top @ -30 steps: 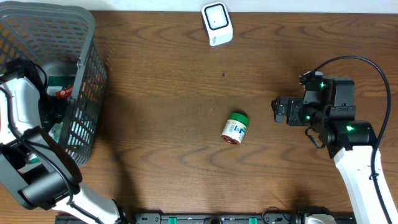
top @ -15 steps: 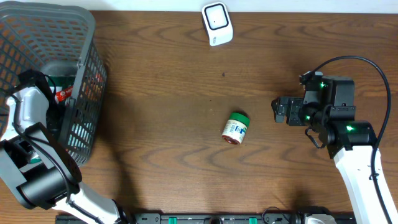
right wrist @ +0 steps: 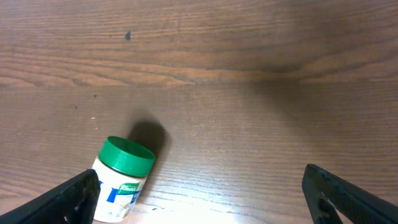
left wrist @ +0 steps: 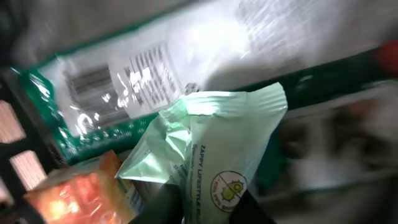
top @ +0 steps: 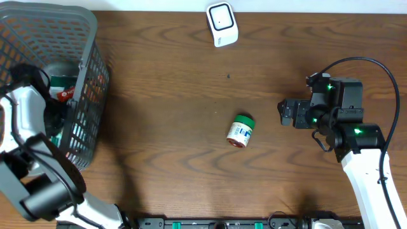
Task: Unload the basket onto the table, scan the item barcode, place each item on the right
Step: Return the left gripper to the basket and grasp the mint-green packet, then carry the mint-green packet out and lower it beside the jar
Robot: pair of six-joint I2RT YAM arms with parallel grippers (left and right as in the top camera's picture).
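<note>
Evidently the left end effector (left wrist: 210,200) has just closed: in the left wrist view its dark fingers (left wrist: 166,202) pinch the lower edge of a pale green plastic pouch (left wrist: 217,137), which looks to be the item for scanning. Just behind the pouch lie a white-and-green foil bag (left wrist: 124,81) with a printed label and an orange packet (left wrist: 68,193). All of this sits inside the grey plastic mesh basket (top: 89,76) at the left end of the dark wooden tabletop (top: 165,95), where the left arm has shifted slightly. The grasp seems made, so lifting the pouch out should come next. Further off, the green-lidded white-labelled jar (top: 241,130) lies on its side, unmoved. The right end effector (top: 284,114) stays beside it, spread wide and empty. Farthest, the white barcode scanner (top: 221,24) waits, well apart from the basket.
</note>
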